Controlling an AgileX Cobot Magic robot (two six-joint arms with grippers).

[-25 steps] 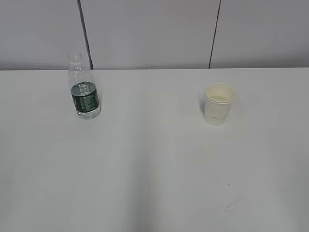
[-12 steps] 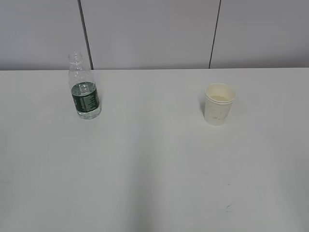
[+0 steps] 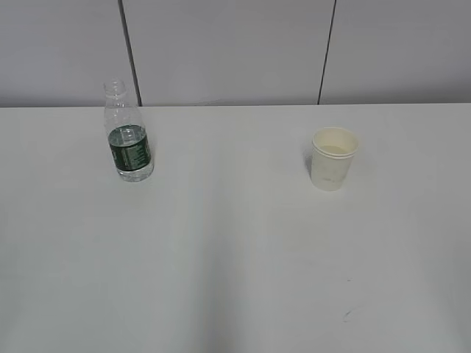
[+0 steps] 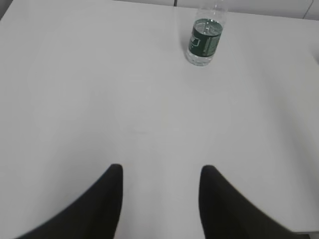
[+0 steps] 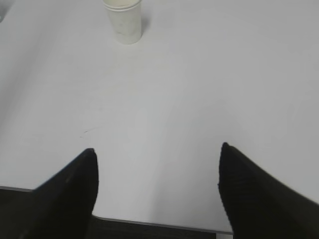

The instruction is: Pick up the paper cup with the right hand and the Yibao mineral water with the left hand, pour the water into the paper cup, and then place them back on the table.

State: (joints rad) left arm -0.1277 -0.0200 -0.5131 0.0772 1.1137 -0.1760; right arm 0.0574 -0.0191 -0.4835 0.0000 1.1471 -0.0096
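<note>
Nothing shifted on the counter since the earlier frames; bottle and cup in same spots, only a faint mark near the front right edge looking slightly different. No arms in exterior view.

Bottle upright at back left of counter, no cap, dark green label band, water showing only at the bottom below the label. Paper cup upright at back right, cream-white, rolled rim, well apart from bottle. Grey panelled wall behind.

Left wrist view: left gripper well above bare counter, jaws apart with a moderate gap, nothing between them. Bottle well ahead, a bit right of the jaw line, not touched.

Right wrist view: right gripper near front counter edge, jaws spread wide, nothing held. Cup far ahead, left of centre, not touched. Small dark scuff on counter ahead of the left jaw.
</note>
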